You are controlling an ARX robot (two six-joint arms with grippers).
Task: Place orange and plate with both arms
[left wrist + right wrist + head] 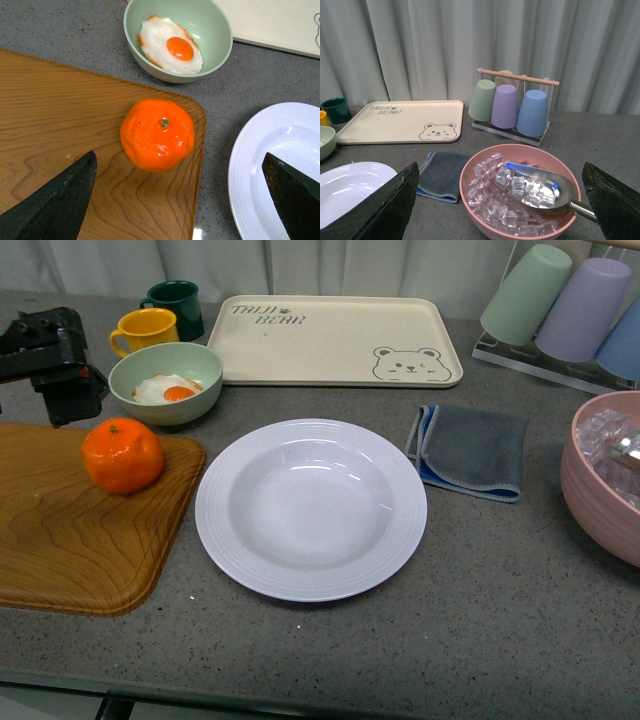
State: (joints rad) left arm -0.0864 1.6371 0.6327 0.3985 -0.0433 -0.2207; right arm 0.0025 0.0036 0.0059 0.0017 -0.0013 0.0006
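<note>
**Hovering wide open above the orange, plate waiting alongside**

Far left, the left tool [177,162] hovers over the orange [122,455], fingers spread and gripping nothing. The orange sits stem-up by the far right corner of the wooden board [70,540]. It looks light and firm, but it is round and glossy, so it may roll or squirt free. A pinch across its widest girth seems safest.

Just beside the board, the plate [310,508] lies flat and empty on the worktop [480,590]. It looks stiff, slick and probably breakable, and the ridged rim is likely the only hold.

Behind it stand a green bowl [165,380] and the bear tray [330,340], and a grey cloth [475,450] lies to its right.

Far right, the right tool [500,167] is spread wide too, empty, facing a pink ice bowl [520,200]. The worktop is speckled grey, and pale curtains [420,45] close the back.
</note>
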